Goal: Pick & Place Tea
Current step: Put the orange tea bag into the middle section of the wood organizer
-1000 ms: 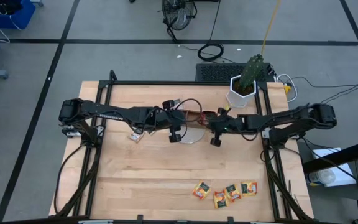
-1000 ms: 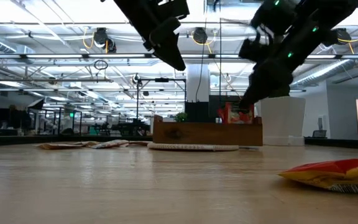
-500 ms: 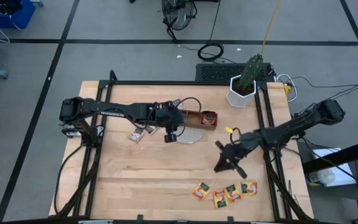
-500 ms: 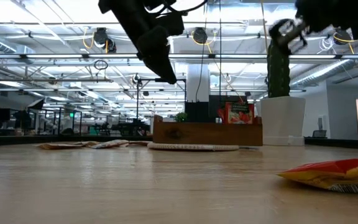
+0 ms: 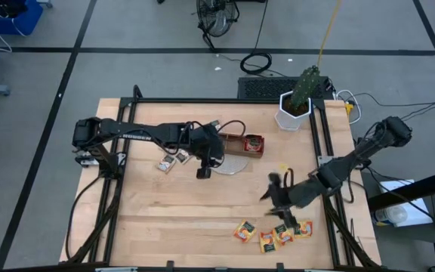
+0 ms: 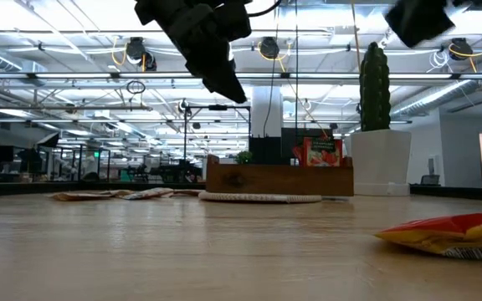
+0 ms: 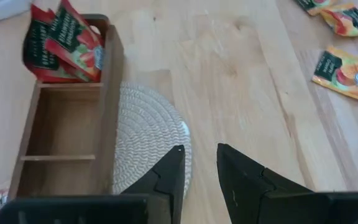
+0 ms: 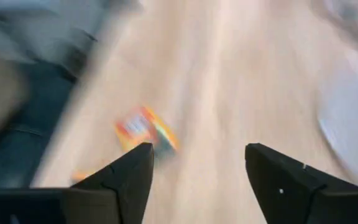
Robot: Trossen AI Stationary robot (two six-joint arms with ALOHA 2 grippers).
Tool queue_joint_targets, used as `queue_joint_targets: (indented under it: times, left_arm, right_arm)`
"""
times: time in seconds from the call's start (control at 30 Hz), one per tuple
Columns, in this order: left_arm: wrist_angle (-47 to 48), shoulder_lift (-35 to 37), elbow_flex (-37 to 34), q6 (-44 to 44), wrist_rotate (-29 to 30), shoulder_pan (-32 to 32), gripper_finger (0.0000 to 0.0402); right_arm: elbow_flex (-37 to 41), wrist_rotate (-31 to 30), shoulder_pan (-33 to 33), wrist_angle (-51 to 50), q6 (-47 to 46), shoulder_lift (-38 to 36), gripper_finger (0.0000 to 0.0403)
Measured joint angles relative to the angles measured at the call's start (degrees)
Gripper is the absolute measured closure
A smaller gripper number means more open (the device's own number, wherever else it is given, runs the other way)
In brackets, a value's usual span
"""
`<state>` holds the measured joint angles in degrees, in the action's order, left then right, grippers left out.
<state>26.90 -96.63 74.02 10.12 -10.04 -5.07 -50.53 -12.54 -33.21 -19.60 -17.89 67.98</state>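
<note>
Several orange-yellow tea sachets [image 5: 273, 234] lie flat on the table near its front right; one shows blurred ahead of my right gripper [image 8: 145, 130]. Red sachets [image 7: 58, 40] stand in the right end compartment of the wooden tray [image 5: 236, 143]. Pale beige sachets [image 5: 168, 161] lie left of the tray. My right gripper [image 5: 278, 208] hangs open above the table, just beyond the orange sachets, with nothing between its fingers [image 8: 197, 165]. Above the round woven mat [image 7: 148, 137], my left gripper [image 5: 202, 172] is slightly open and holds nothing [image 7: 199, 155].
A cactus in a white pot [image 5: 297, 106] stands at the back right, behind the tray. The tray's other two compartments [image 7: 61, 130] show bare wood. Bare tabletop stretches across the middle and front left [image 5: 165, 211].
My right gripper has swung away from the tray toward the table's near right, rising, and has opened; it now hangs over the orange sachets. A red sachet stays upright in the tray's right compartment. My left gripper has turned a little on the spot above the mat.
</note>
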Motion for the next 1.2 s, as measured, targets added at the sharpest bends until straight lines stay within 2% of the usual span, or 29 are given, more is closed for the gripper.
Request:
queue_joint_targets:
  times: [0.07,0.13,0.2,0.3,0.4,0.47,0.73,0.97,1.2]
  left_arm:
    - [1.0,0.7,0.0,0.9,0.0,0.0,0.0305]
    - [1.1,1.4,0.0,1.8,0.0,0.0,0.0305]
    - [-0.2,2.5,-0.6,3.0,-0.6,0.0,0.0305]
    - [-5.5,4.4,-2.7,4.4,-1.9,0.0,0.0305]
    - [-9.7,6.6,-5.3,4.7,-2.0,-0.2,0.0305]
    - [-12.8,7.4,-7.4,4.5,-2.0,-0.2,0.0305]
    - [-16.6,8.5,-12.6,2.2,-0.7,-0.3,0.0305]
    - [-17.7,8.5,-13.1,1.7,-0.5,-0.3,0.0305]
    - [-17.8,8.5,-13.1,1.4,-0.4,-0.3,0.0305]
  right_arm:
    - [-4.7,-2.2,-0.9,-14.1,-11.9,2.1,0.0159]
    - [-6.8,-0.4,-1.8,-23.0,-24.6,4.1,0.0158]
    - [-6.7,6.1,-3.2,-29.5,-36.2,6.5,0.0160]
    - [-4.1,19.2,-6.3,-35.2,-49.4,10.2,0.0167]
    - [-1.1,28.2,-9.7,-34.0,-59.0,12.0,0.0174]
    - [1.0,29.6,-11.7,-30.9,-64.2,12.4,0.0176]
    - [8.6,26.2,-16.5,-16.0,-73.2,12.7,0.0173]
    - [15.2,26.8,-18.4,-13.6,-78.4,14.0,0.0182]
    - [19.5,28.0,-17.4,-12.6,-88.9,14.0,0.0194]
